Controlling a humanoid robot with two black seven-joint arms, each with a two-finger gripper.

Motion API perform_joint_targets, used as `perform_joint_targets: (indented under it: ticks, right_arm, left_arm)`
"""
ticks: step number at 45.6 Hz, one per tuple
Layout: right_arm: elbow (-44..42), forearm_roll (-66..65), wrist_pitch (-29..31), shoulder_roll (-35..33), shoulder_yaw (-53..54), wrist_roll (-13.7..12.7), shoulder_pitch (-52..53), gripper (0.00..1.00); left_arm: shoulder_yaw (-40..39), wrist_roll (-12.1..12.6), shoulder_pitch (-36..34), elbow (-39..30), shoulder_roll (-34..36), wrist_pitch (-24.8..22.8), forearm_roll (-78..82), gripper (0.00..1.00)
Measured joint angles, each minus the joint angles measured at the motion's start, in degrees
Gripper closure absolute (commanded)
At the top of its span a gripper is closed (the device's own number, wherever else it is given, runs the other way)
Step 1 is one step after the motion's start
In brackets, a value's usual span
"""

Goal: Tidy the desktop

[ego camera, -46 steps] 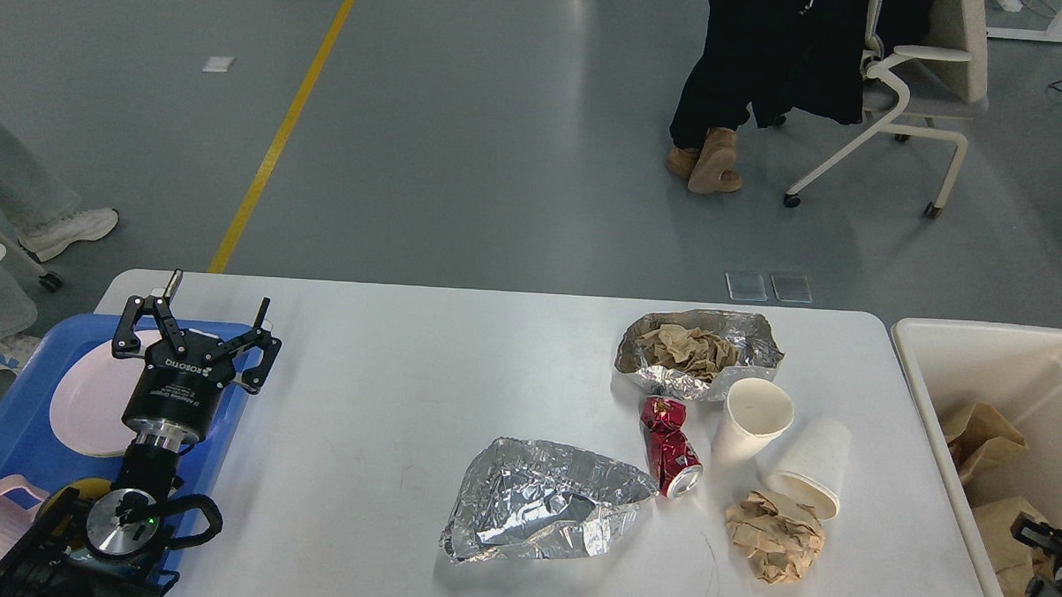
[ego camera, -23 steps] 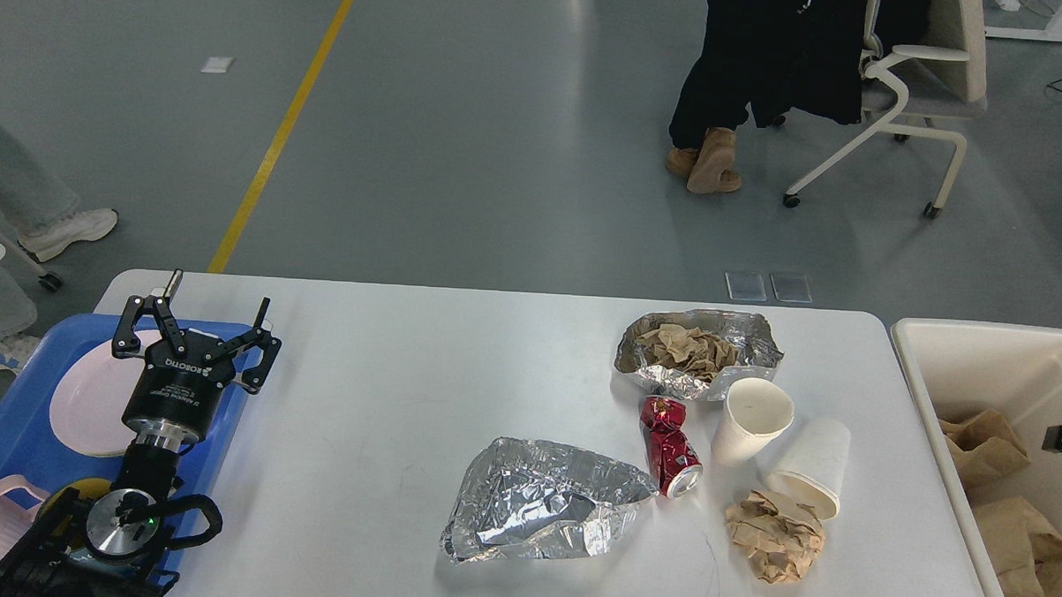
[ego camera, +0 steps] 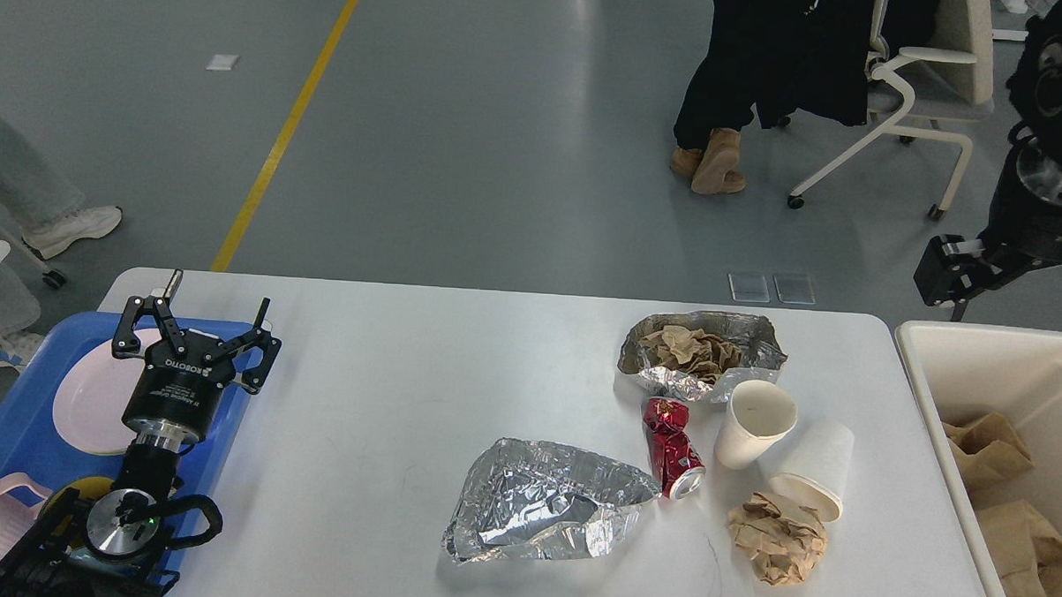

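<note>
the right gripper (ego camera: 942, 282) hangs above the cream bin's (ego camera: 962, 336) far corner, seen end-on, so i cannot tell its finger state. best next: swing it toward the crumpled paper (ego camera: 777, 541), well left of its fingers, and pinch from above. the left gripper (ego camera: 196, 318) has fingers spread over the blue tray (ego camera: 15, 413). the desktop (ego camera: 386, 391), white with rounded corners, lies right of those fingers, carrying 2 foil pieces.

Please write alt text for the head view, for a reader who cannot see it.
A white desktop holds two foil pieces, a crushed red can, two paper cups and crumpled paper. The left gripper hangs open over a blue tray.
</note>
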Motion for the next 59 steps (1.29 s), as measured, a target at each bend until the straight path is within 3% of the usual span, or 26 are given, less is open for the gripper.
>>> perform_joint_targets:
  ticks: [8,15,18,38,48,59]
  right_arm:
    - [11.8,6.4,-3.9,0.1,-3.1,1.3,13.5,0.0]
    - [16.4,8.7,-7.3,1.5,-6.0,7.6,17.5,0.0]
    - [16.7,8.8,-7.6,2.2,-6.3,9.1,17.7,0.0]
    - [15.1,7.9,-7.4,2.8,-3.9,9.7,14.7,0.0]
    - [5.9,7.9,-9.7,2.5,1.6,9.7,8.1,0.0]
    - [-14.1,7.7,-15.4,5.9,9.3,9.6,-15.4,0.0]
  left_arm:
    - [0.0,0.0,0.0,0.0,0.0,0.0,0.0,0.04]
    - [0.0,0.0,0.0,0.0,0.0,0.0,0.0,0.04]
    - [0.0,0.0,0.0,0.0,0.0,0.0,0.0,0.04]
    - [0.0,0.0,0.0,0.0,0.0,0.0,0.0,0.04]
    - [0.0,0.0,0.0,0.0,0.0,0.0,0.0,0.04]
    - [0.0,0.0,0.0,0.0,0.0,0.0,0.0,0.04]
